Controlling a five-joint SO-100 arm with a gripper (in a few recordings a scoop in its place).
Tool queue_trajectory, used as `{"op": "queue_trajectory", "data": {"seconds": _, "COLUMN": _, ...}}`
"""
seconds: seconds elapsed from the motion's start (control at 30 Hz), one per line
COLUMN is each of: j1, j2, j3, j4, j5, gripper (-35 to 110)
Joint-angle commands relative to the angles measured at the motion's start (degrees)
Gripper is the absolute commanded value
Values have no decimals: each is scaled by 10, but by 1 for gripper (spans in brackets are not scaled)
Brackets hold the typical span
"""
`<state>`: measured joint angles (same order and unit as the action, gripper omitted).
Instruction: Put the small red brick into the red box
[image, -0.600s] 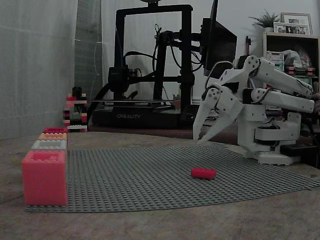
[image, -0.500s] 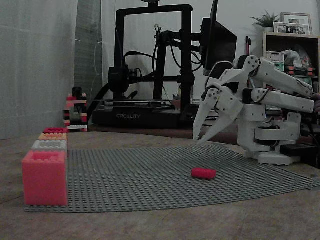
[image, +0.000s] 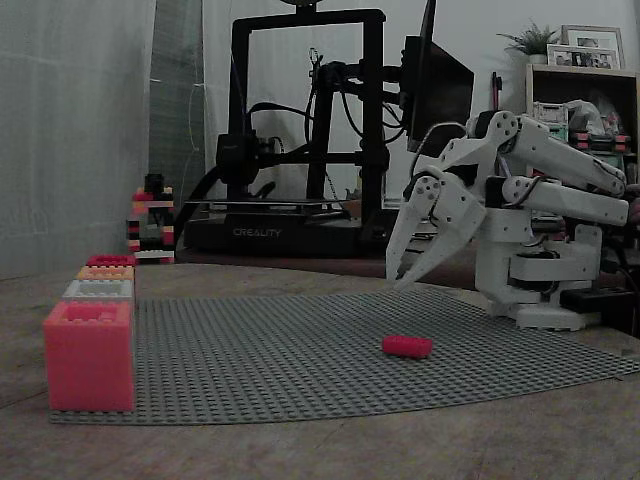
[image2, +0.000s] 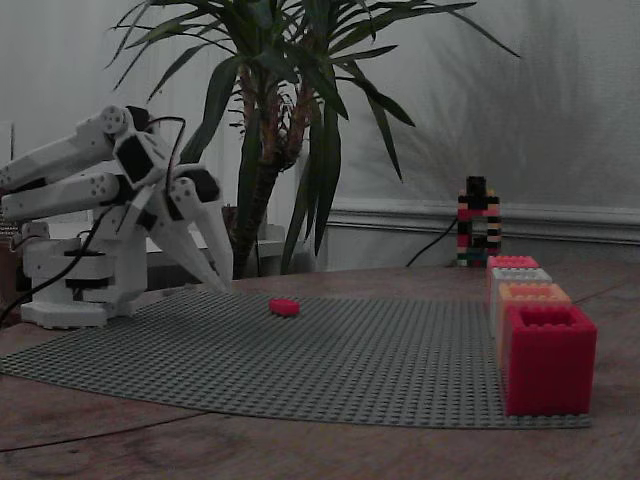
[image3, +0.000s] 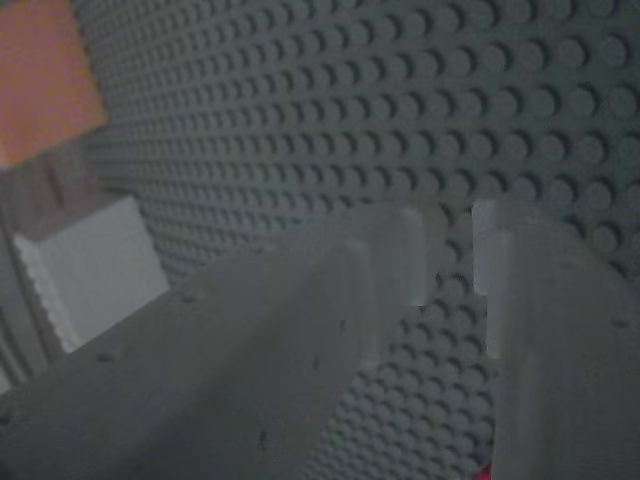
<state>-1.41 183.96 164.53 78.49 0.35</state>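
Where the grey studded baseplate meets the near edge in a fixed view, the coral-pink box stands; the red box sits farthest along that row. Mid-plate lies the small red brick, untouched. Beyond, the white gripper hangs above it, fingers slightly parted, empty.

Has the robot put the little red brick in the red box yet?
Not yet. Nothing looks done: the small red brick lies on the grey studded mat, untouched. The claw hangs open above the mat, holding nothing. Left to do: grab the brick, carry it across to the red box and drop it in.
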Motion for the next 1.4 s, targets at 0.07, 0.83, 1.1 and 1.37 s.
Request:
{"op": "queue_trajectory", "data": {"seconds": 0.07, "j1": -14, "j2": 5, "j3": -4, "j4": 11, "j5": 9, "gripper": 0}}
{"op": "queue_trajectory", "data": {"seconds": 0.83, "j1": -196, "j2": -368, "j3": -334, "j4": -20, "j5": 31, "gripper": 0}}
{"op": "queue_trajectory", "data": {"seconds": 1.1, "j1": -278, "j2": -613, "j3": -482, "j4": -15, "j5": -14, "gripper": 8}}
{"op": "queue_trajectory", "data": {"seconds": 1.37, "j1": -324, "j2": -720, "j3": -500, "j4": -11, "j5": -149, "gripper": 12}}
